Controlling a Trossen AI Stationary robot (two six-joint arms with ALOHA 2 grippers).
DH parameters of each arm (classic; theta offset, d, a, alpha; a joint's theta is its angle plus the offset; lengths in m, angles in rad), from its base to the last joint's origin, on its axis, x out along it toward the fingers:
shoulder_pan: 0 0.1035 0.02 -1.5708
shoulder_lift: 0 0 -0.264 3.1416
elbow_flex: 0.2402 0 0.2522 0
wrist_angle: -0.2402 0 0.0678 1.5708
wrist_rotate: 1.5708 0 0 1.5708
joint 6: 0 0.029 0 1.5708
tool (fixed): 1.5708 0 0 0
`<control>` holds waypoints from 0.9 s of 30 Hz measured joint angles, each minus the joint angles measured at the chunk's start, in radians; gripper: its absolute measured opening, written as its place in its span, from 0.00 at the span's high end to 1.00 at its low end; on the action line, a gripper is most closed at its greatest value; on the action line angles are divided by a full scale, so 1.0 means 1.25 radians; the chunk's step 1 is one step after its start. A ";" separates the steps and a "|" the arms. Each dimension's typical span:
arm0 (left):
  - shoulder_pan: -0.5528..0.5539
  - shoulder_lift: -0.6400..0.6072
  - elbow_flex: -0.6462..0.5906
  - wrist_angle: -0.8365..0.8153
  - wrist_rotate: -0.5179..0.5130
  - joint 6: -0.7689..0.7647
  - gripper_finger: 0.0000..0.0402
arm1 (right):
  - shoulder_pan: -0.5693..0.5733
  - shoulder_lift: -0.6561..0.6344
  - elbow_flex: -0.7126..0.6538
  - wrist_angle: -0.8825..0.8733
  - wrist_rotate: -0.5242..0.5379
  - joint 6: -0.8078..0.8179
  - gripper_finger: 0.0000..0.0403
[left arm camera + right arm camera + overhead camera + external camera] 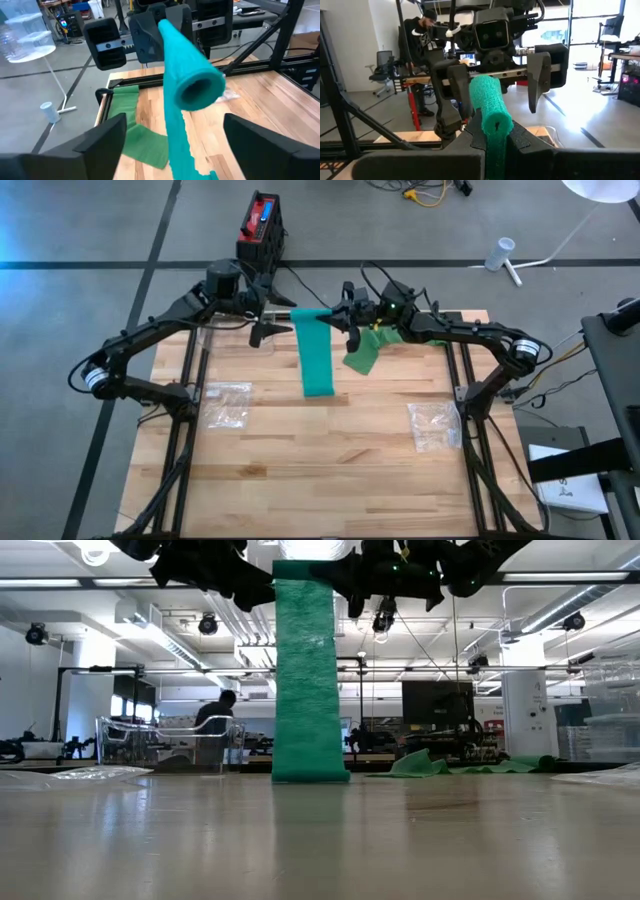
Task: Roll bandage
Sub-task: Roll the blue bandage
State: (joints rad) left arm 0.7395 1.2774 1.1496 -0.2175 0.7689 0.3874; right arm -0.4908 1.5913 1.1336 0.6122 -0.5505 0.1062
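Keep the roll level over the wooden table [330,470] while you regrip — the long green bandage [319,355], a crinkly woven strip, hangs to the boards, its rolled end pinched in the right gripper [492,142], the left gripper [172,132] spread wide around its hollow tip, not touching.

The hanging green bandage strip [318,355] blocks the tabletop [330,460] centre toward 12 o'clock, with a crumpled green bandage [366,352] just beside it at 1 o'clock. Plastic bags lie at 9 o'clock [226,402] and 3 o'clock [436,425]. The 6 o'clock half is open.
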 joint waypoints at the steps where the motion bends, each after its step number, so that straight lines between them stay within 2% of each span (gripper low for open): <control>1: 0.000 0.000 0.000 0.014 -0.001 -0.005 0.16 | 0.000 0.000 0.000 0.000 0.001 0.000 0.98; 5: -0.005 0.000 -0.006 0.088 -0.025 -0.050 0.14 | 0.000 0.000 0.000 0.000 0.037 0.003 0.98; 16: -0.014 0.005 -0.027 0.156 -0.040 -0.070 0.28 | 0.000 0.000 0.001 -0.001 0.051 -0.003 0.98; 27: -0.016 0.056 -0.028 0.248 -0.042 -0.096 0.30 | 0.000 0.001 0.001 -0.025 0.066 -0.013 0.98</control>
State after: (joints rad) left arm 0.7200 1.3479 1.1149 0.0931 0.7166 0.2672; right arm -0.4908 1.5925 1.1347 0.5812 -0.4683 0.0906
